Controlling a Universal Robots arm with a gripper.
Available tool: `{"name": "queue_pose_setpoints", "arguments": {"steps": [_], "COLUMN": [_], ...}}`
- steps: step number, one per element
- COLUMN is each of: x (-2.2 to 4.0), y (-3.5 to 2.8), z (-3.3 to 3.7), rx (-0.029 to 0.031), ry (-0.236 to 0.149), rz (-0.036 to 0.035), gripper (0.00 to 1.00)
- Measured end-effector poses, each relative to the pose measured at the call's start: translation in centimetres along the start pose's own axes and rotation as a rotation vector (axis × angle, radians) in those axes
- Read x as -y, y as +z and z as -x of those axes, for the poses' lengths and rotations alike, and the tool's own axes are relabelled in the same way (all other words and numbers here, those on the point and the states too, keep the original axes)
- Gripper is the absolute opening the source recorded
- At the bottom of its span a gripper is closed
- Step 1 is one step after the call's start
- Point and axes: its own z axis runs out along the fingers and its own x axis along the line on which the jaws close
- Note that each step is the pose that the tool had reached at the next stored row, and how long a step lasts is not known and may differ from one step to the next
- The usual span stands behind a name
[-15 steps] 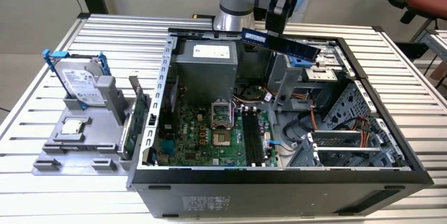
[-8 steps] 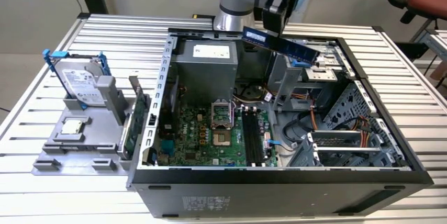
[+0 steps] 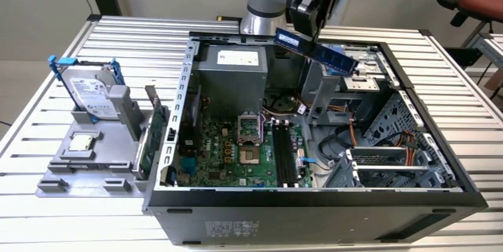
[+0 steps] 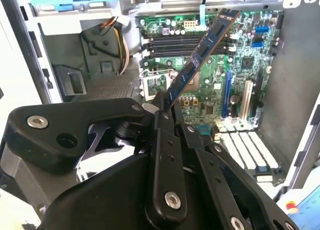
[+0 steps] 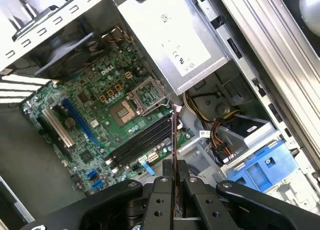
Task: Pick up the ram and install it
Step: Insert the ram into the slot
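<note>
The ram [image 3: 318, 52] is a thin dark blue-green stick, held tilted in the air above the back of the open computer case [image 3: 314, 196]. My gripper [image 3: 301, 33] is shut on the middle of it. In both wrist views the ram [image 4: 202, 50] [image 5: 173, 137] juts out from between the black fingers [image 4: 172, 120] [image 5: 162, 185] over the green motherboard [image 4: 245, 55] [image 5: 90, 105]. The black memory slots [image 3: 284, 158] [image 4: 182, 40] [image 5: 140, 140] lie well below the stick, apart from it.
A silver power supply [image 3: 235, 66] sits at the case's back, with the processor socket [image 3: 247, 134] beside the slots. Cables [image 3: 350, 134] and drive cages [image 3: 393, 163] fill the exterior view's right. A hard drive in a blue frame [image 3: 90, 90] and a green card [image 3: 153, 128] stand on a grey fixture outside the case.
</note>
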Motion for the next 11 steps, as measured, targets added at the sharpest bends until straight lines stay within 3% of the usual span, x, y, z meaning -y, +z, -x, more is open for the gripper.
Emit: {"name": "queue_pose_setpoints", "arguments": {"steps": [11], "x": [0.0], "y": [0.0], "z": [0.0], "rx": [0.0012], "ry": [0.072], "rz": [-0.0011], "gripper": [0.0]}}
